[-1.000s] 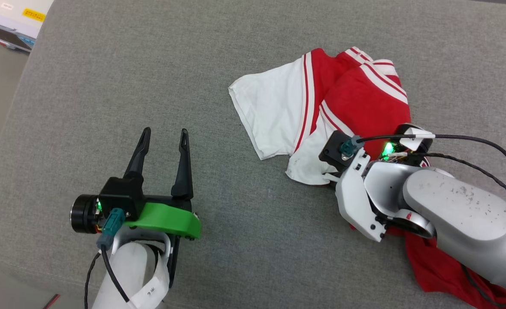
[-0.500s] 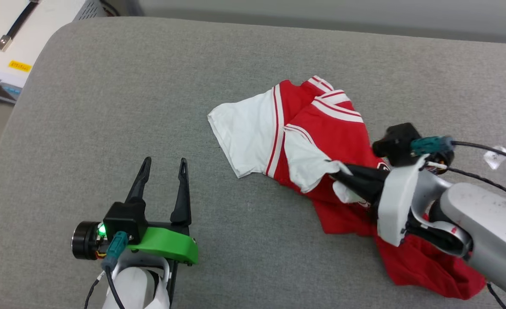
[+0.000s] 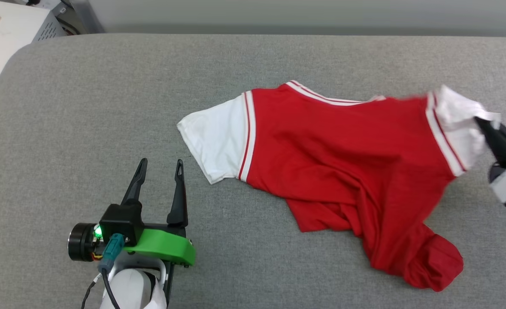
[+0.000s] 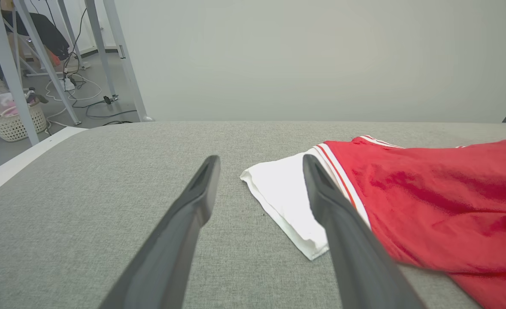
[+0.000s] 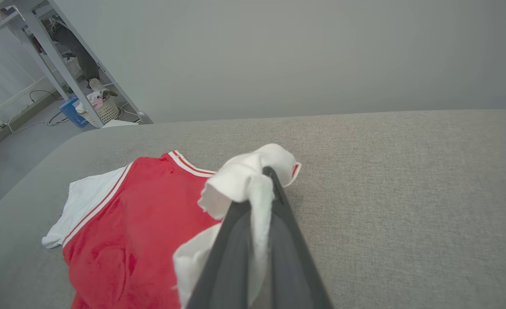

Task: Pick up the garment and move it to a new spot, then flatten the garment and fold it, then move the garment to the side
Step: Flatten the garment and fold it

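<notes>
The garment [image 3: 343, 146] is a red jersey with white sleeves and striped trim, stretched across the grey surface with its lower part bunched at the front right. My right gripper [image 3: 482, 122] at the right edge is shut on one white sleeve [image 5: 244, 180], which is pinched between its fingers and lifted. The other white sleeve [image 4: 283, 197] lies flat just ahead of my left gripper [image 3: 158, 165], which is open at the lower left with nothing between its fingers [image 4: 197, 197].
The grey padded surface [image 3: 107, 107] has bare room on the left and along the back. A white machine [image 3: 4, 25] stands beyond its back left corner. In the left wrist view, table legs, cables and a laundry basket [image 4: 10, 122] are on the floor.
My right gripper closed on the white sleeve and pulled it to the right, stretching the crumpled garment out. The camera tilted up. My left gripper moved a little and stayed open.
</notes>
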